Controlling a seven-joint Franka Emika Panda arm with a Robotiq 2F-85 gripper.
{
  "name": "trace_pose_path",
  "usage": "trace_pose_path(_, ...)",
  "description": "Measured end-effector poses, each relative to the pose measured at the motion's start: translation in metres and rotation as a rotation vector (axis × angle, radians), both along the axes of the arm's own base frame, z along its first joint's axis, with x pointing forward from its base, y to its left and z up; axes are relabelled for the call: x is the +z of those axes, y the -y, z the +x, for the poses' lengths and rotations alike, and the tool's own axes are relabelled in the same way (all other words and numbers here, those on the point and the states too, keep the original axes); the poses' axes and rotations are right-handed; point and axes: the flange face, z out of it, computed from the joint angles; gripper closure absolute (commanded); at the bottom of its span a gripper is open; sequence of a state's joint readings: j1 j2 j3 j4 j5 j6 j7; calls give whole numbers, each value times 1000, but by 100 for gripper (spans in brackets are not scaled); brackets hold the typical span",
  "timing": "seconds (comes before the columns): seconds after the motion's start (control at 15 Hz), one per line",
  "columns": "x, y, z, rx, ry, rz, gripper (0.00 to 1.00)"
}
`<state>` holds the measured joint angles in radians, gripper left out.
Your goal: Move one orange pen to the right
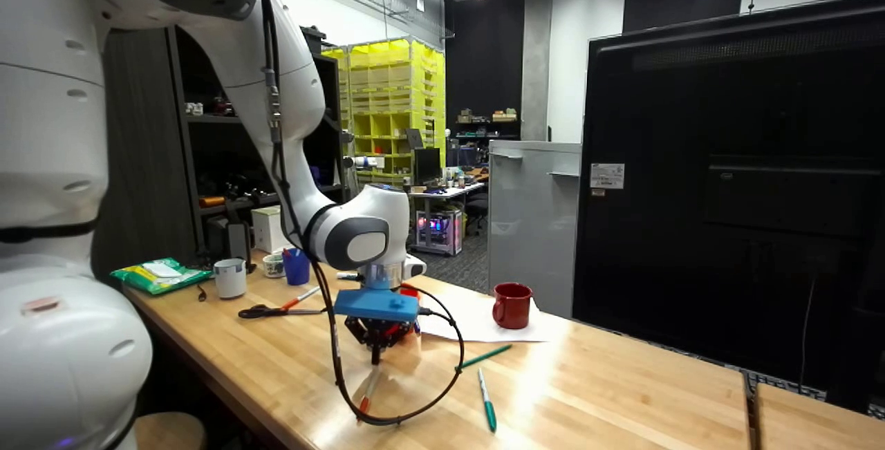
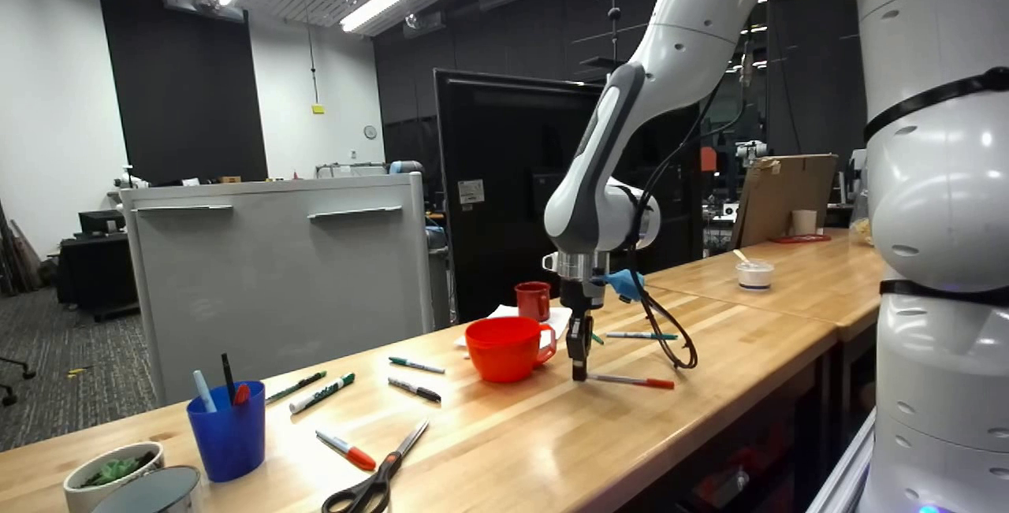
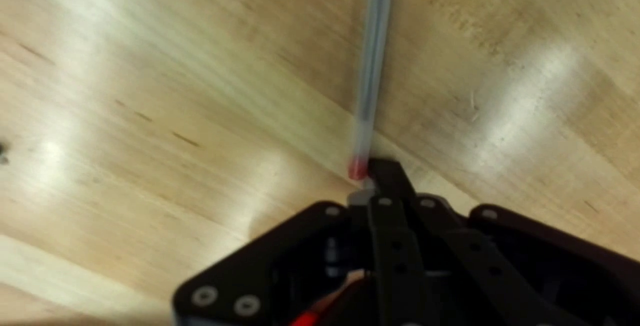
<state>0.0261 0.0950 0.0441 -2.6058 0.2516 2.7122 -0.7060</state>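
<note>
One slim, clear-barrelled, orange-capped pen (image 2: 631, 381) lies on the pale wooden surface (image 2: 512, 434), long axis leading away from the black, jointed end effector (image 2: 579, 373), pressed together just beside or touching the pen's near end, seemingly empty.

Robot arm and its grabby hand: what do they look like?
The arm is white and rounded, with dark grey panels, black straps and black cables. Near its end are a silver ring and a flat blue box. The gripper is black, with slim fingers and shiny round screws.
</note>
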Motion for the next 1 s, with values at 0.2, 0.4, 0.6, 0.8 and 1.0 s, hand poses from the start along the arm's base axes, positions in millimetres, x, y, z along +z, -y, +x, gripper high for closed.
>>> trace_pose_path(0.2,0,5,3,-23,7,-15,100)
trace_pose_path(0.4,1,12,5,-48,13,-28,100)
trace_pose_path(0.6,1,19,6,-71,19,-42,100)
trace_pose_path(0.8,1,26,7,-94,22,-51,100)
trace_pose_path(1.0,1,31,7,-116,22,-57,100)
